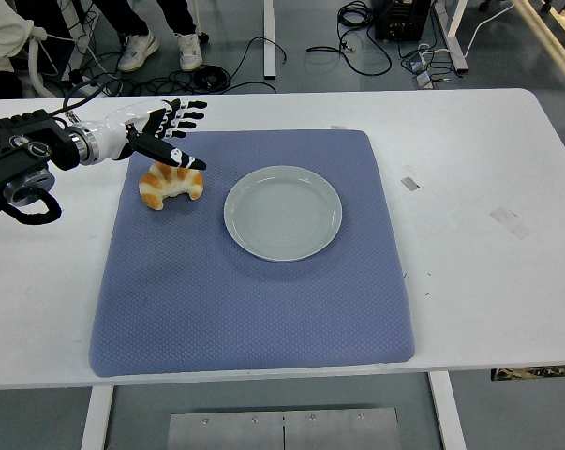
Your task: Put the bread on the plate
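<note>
A golden croissant (172, 183) lies on the blue mat (254, 300), just left of an empty pale grey plate (284, 212). My left hand (167, 133) reaches in from the left edge and hovers over the croissant's far side. Its fingers (184, 114) are spread, and the thumb points down toward the bread's top right. The hand holds nothing. My right arm does not show.
The mat covers the middle of the white table (479, 234). Small tape marks (410, 183) lie to the right of the mat. Cables and a person's feet (132, 52) are on the floor beyond the far edge.
</note>
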Motion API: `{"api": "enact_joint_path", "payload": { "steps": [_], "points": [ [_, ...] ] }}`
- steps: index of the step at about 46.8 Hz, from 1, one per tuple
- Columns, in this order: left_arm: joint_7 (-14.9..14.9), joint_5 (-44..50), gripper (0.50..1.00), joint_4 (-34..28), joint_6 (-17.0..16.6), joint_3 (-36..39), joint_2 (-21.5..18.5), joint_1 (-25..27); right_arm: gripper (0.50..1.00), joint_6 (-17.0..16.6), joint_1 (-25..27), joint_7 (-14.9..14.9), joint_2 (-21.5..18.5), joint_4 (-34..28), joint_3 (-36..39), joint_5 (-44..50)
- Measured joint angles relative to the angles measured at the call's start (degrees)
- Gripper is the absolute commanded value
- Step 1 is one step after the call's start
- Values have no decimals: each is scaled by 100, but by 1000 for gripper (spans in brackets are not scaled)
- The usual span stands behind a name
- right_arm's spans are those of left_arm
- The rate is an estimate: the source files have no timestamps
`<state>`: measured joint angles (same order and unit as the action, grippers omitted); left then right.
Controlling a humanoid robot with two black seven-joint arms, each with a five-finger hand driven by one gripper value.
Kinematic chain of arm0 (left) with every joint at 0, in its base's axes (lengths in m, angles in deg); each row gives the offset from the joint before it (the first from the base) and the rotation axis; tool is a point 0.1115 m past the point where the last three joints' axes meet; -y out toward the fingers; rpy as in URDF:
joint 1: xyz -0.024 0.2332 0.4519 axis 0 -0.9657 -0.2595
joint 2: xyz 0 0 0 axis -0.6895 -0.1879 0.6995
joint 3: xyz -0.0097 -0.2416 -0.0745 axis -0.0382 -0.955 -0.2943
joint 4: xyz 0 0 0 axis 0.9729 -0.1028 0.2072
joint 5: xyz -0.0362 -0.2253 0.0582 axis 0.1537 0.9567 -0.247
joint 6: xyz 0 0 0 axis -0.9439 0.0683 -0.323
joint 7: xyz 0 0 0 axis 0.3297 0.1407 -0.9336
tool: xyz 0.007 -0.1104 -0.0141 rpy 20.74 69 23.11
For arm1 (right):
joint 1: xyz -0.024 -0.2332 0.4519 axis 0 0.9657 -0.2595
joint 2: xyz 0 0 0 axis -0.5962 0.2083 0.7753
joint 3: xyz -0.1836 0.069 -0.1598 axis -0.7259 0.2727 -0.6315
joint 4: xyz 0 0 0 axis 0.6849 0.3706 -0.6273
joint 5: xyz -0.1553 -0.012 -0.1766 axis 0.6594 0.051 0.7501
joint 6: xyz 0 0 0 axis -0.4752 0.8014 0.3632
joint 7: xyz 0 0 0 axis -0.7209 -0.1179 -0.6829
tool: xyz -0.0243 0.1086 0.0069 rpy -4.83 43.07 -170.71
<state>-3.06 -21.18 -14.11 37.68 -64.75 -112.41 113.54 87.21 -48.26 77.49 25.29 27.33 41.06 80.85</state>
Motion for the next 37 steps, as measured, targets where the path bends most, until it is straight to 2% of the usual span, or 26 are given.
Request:
{"api": "enact_joint_path", "payload": {
  "steps": [12,24,37],
  "points": [
    [-41,22,983,-126,20,-56,-507,373,1000,0,1,0,0,0,-1,0],
    [-41,-133,981,-126,-41,27,-525,359,1000,0,4,0,0,0,0,0],
    [-38,-2000,980,-132,-422,124,-384,179,1000,0,0,0,0,-1,0,0]
  ]
}}
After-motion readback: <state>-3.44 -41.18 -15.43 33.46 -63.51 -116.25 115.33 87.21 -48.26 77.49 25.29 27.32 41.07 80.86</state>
